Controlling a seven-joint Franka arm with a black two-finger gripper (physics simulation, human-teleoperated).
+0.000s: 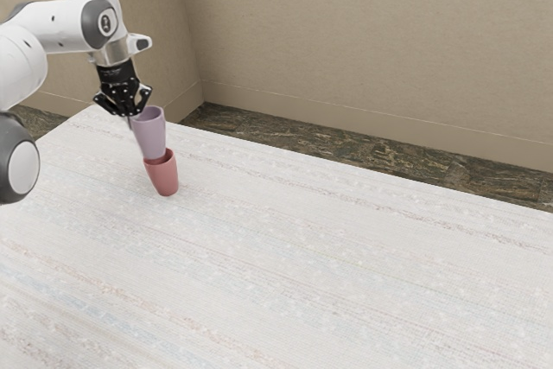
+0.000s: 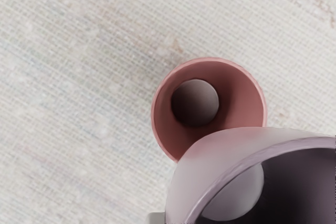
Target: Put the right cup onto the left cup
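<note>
My gripper point(image 1: 131, 113) points down at the rim of the purple cup point(image 1: 150, 136), on the side toward the exterior view's left, and is shut on that cup's wall. The purple cup is upright and raised off the table. The red cup point(image 1: 162, 174) stands upright on the table just below it, its mouth partly hidden by the purple cup. In the wrist view the purple cup point(image 2: 210, 166) looms large and overlaps part of the rim of the red cup point(image 2: 167, 87), whose inside is bare down to its base.
Both cups are near the table's far left corner in the exterior view. The pale, striped table point(image 1: 328, 257) stretches toward the exterior view's right. Beyond its far edge are a dark floor point(image 1: 346, 146) and a beige wall point(image 1: 371, 49).
</note>
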